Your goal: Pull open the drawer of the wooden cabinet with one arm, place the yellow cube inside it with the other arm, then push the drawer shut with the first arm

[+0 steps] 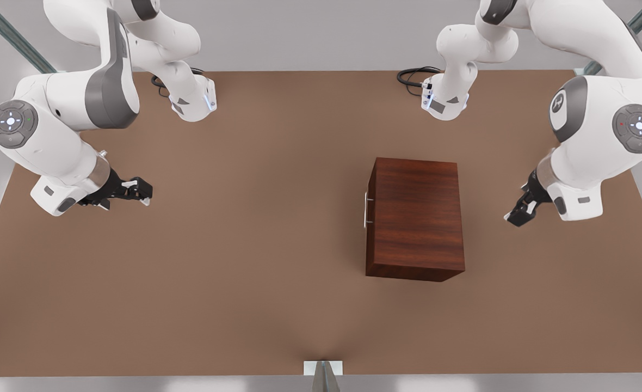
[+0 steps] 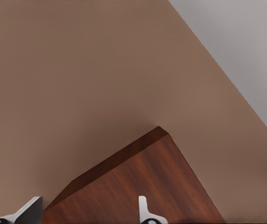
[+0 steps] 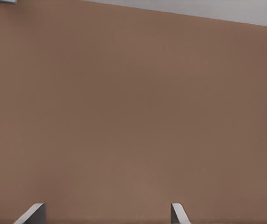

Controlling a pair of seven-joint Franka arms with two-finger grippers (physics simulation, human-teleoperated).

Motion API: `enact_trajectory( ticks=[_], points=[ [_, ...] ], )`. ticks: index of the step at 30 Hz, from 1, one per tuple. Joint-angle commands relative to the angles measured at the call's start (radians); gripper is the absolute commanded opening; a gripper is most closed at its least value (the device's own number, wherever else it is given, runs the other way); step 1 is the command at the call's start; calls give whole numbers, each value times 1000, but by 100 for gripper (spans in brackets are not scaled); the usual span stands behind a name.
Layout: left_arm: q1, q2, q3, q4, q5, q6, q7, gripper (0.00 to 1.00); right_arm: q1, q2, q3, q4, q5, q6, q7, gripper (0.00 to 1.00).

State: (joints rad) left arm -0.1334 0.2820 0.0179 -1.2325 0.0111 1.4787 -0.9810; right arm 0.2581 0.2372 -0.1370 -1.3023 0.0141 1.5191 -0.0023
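Brown table (image 1: 190, 283); wooden cabinet (image 1: 416, 218) shut; left tool (image 1: 522, 209) beside it, right tool (image 1: 130, 190) well apart, both spread.

I run two arms, both glossy white shells with dark grey bands at the joints. Each has a round grey cap (image 1: 12, 122) with a white cross of lights and red and green dots. The bases (image 1: 193, 100) at the far side have a thin blue-lit strip, with black cables (image 1: 416, 73) coiled behind. The left gripper (image 1: 512, 219), on the front view's right, is black. The right gripper (image 1: 148, 193), on the front view's left, is black with pale fingertips (image 3: 177, 213).
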Motion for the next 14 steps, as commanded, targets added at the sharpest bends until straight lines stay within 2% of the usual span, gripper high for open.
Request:
enact_trajectory(
  ticks=[1,14],
  points=[
    [-5,3,4,4,12,-11,894,100,1,-1,-1,0,1,0,-16,100],
    [-12,11,-4,10,15,-20,973,100,-10,-1,2,-2,1,0,-19,100]
  ],
)
